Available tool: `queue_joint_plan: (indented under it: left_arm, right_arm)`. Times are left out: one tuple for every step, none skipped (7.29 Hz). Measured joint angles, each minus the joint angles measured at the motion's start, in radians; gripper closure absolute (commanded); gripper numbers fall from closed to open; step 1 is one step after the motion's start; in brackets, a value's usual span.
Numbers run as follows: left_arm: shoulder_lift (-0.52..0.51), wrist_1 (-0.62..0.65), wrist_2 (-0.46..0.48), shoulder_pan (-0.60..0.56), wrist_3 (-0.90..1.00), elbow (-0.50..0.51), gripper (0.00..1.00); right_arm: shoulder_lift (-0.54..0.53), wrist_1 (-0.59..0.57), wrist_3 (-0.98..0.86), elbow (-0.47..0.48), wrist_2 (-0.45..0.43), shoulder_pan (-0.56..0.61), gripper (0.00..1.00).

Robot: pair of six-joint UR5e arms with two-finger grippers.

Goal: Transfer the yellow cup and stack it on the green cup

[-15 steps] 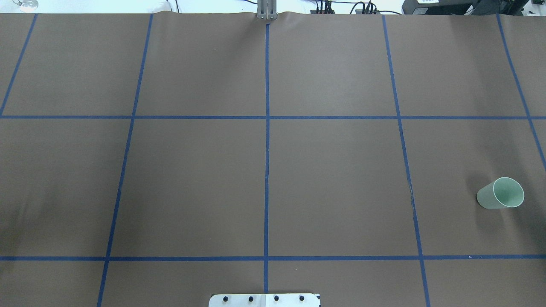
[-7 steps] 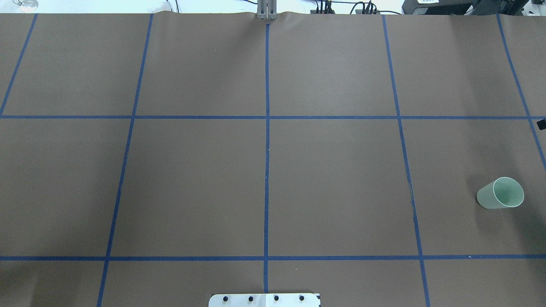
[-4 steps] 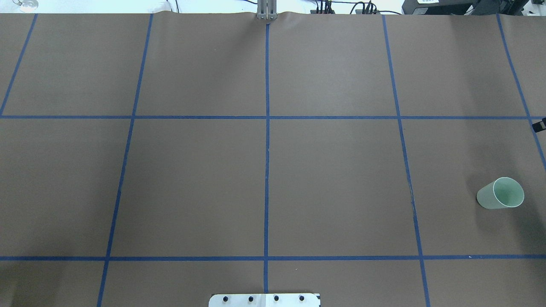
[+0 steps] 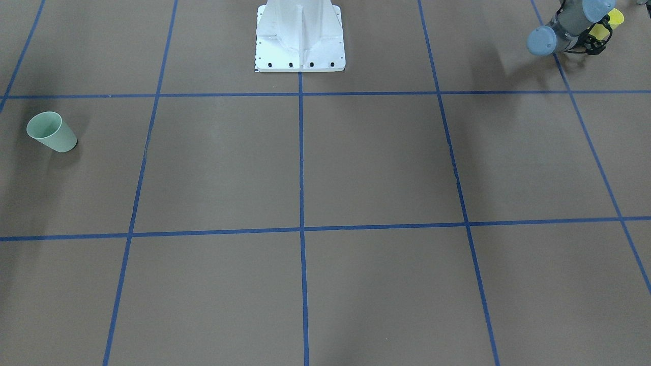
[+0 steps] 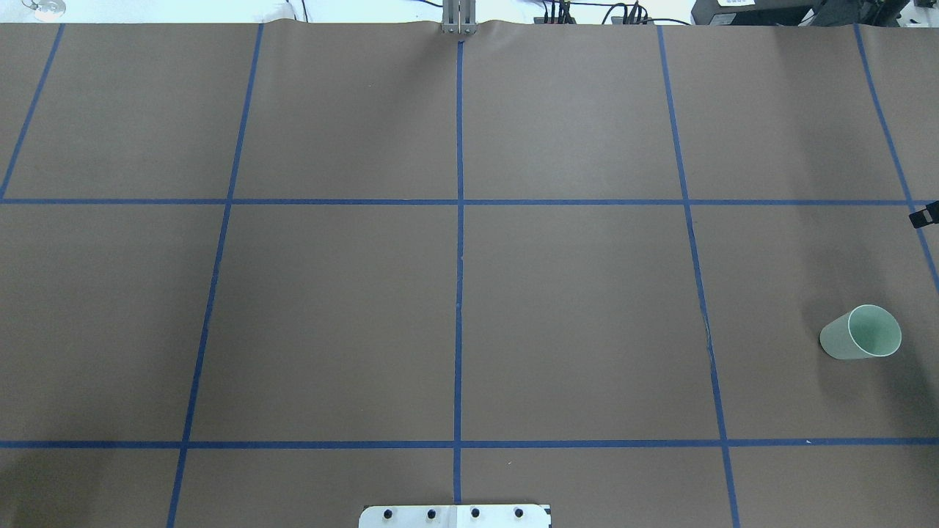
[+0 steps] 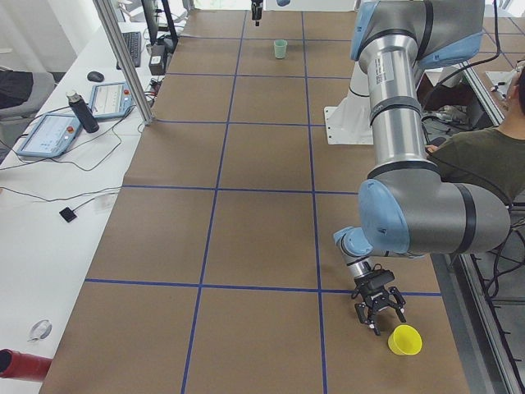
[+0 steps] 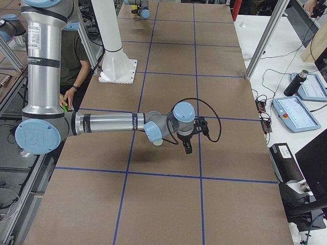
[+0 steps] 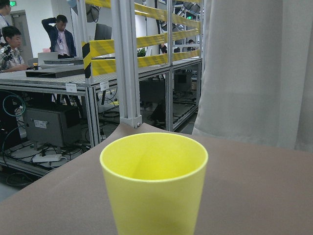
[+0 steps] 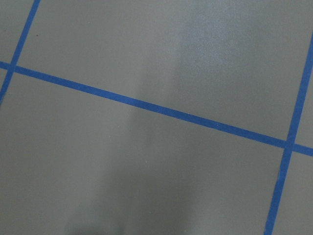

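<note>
Two cups: yellow cup point(image 6: 404, 340) beside my left gripper point(image 6: 379, 316), jaws spread; green cup point(image 5: 862, 334) well apart. Right gripper point(image 7: 187, 147): open and empty, above the table.

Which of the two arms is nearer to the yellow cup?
Left. The left arm has its jaws right beside the yellow cup. The right arm reaches over the opposite end of the table, near the green cup.

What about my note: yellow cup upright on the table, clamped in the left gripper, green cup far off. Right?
Not clamped: the exterior left view shows the left gripper beside the yellow cup, not around it. The cup is upright on the table, green cup far off.
</note>
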Motion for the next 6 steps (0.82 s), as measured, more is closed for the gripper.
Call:
queue_joint_plan:
  left_arm:
    - [0.006,-0.009,-0.010,0.018,-0.021,0.001,0.00]
    - [0.016,-0.029,-0.015,0.039,-0.043,0.005,0.00]
    - [0.023,-0.059,-0.017,0.067,-0.073,0.013,0.00]
    - [0.028,-0.091,-0.018,0.100,-0.104,0.023,0.00]
    - [0.030,-0.122,-0.019,0.125,-0.129,0.035,0.00]
    - [0.031,-0.155,-0.019,0.147,-0.151,0.054,0.00]
  right_arm:
    - [0.000,0.000,0.000,0.000,-0.001,-0.001,0.00]
    - [0.001,0.000,0.000,0.001,-0.003,-0.003,0.00]
    - [0.001,0.000,0.000,0.001,-0.005,-0.003,0.00]
    - [0.001,0.000,0.000,0.002,-0.006,-0.003,0.00]
    - [0.001,0.000,0.000,0.003,-0.006,-0.004,0.00]
    - [0.001,0.000,0.000,0.004,-0.006,-0.004,0.00]
